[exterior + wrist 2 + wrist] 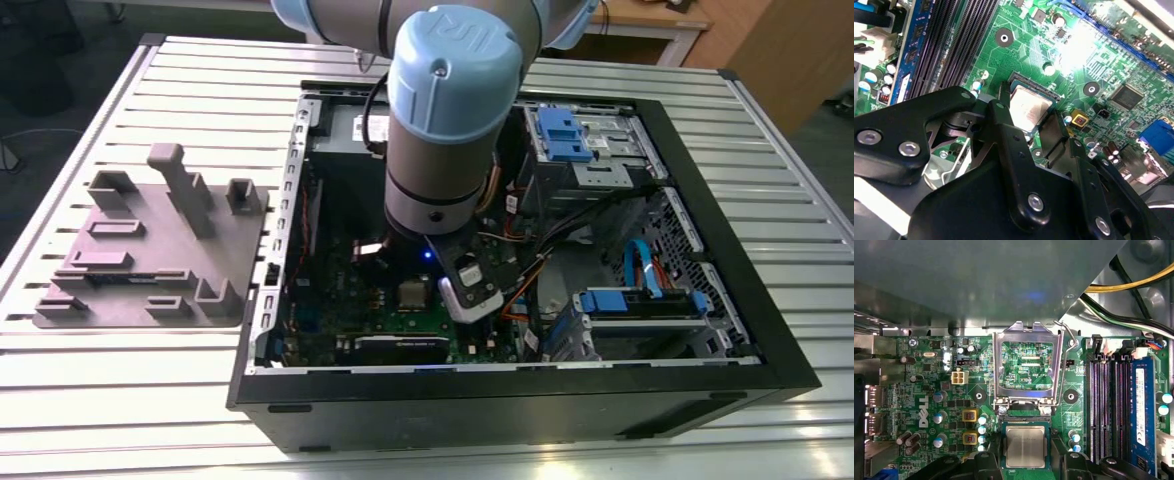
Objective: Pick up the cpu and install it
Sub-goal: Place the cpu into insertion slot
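My gripper (1028,111): jaws closed on the cpu (1025,446), clasping it; it lies flat in the socket (1024,420) and wants, I judge, level, drag-free handling.

Cpu (1025,446) in socket (1025,419), hinged metal frame (999,365) open
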Controlling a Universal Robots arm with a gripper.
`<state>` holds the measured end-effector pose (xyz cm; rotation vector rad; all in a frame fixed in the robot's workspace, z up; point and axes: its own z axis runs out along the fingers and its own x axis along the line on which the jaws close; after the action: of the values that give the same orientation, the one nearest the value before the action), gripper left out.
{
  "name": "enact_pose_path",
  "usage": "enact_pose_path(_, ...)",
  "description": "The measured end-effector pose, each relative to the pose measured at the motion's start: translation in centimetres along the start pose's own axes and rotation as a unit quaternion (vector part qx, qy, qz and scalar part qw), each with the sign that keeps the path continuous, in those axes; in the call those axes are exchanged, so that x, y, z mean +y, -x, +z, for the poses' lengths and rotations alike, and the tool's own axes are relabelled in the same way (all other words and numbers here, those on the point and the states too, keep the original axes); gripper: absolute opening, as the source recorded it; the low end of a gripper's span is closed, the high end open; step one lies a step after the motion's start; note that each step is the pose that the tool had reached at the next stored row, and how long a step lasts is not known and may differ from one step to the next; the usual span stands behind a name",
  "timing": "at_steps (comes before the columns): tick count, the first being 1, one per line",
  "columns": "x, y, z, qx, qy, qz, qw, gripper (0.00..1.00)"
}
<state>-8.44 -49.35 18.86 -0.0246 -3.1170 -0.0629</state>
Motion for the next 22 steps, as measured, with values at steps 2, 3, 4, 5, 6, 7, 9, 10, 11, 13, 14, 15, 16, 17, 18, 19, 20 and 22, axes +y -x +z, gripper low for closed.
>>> enact_pose_path(2,0.0,0.0,0.02,0.0,0.0001,0.0,1.0,0.47)
enact_pose_path(3,0.0,-0.01,0.02,0.0,0.0001,0.0,1.0,0.47)
enact_pose_path(4,0.0,-0.01,0.02,0.0,0.0001,0.0,1.0,0.47)
enact_pose_path(5,0.0,-0.01,0.02,0.0,0.0001,0.0,1.0,0.47)
enact_pose_path(6,0.0,-0.01,0.02,0.0,0.0001,0.0,1.0,0.47)
enact_pose_path(7,0.0,0.0,0.02,0.0,0.0001,0.0,1.0,0.47)
enact_pose_path(9,0.0,-0.01,0.03,0.0,0.0,0.0,1.0,0.47)
enact_pose_path(10,0.0,-0.01,0.03,0.0,0.0001,0.0,1.0,0.47)
enact_pose_path(11,0.0,0.0,0.03,0.0,0.0002,0.0,1.0,0.47)
enact_pose_path(13,0.01,-0.01,0.05,-0.0001,0.0003,0.0,1.0,0.49)
enact_pose_path(14,0.01,0.0,0.05,-0.0002,0.0003,0.0,1.0,0.55)
enact_pose_path(15,0.01,0.0,0.05,-0.0001,0.0003,0.0,1.0,0.55)
enact_pose_path(16,0.01,0.0,0.04,-0.0001,0.0002,0.0,1.0,0.55)
enact_pose_path(17,0.0,0.01,0.04,0.0,0.0001,0.0,1.0,0.55)
enact_pose_path(18,0.0,0.02,0.03,0.0,0.0001,0.0,1.0,0.55)
enact_pose_path(19,0.0,0.03,0.03,0.0,0.0001,0.0,1.0,0.55)
enact_pose_path(20,0.0,0.03,0.03,0.0,0.0001,0.0,1.0,0.55)
enact_pose_path(22,0.0,0.04,0.03,0.0,0.0001,0.0,1.0,0.53)
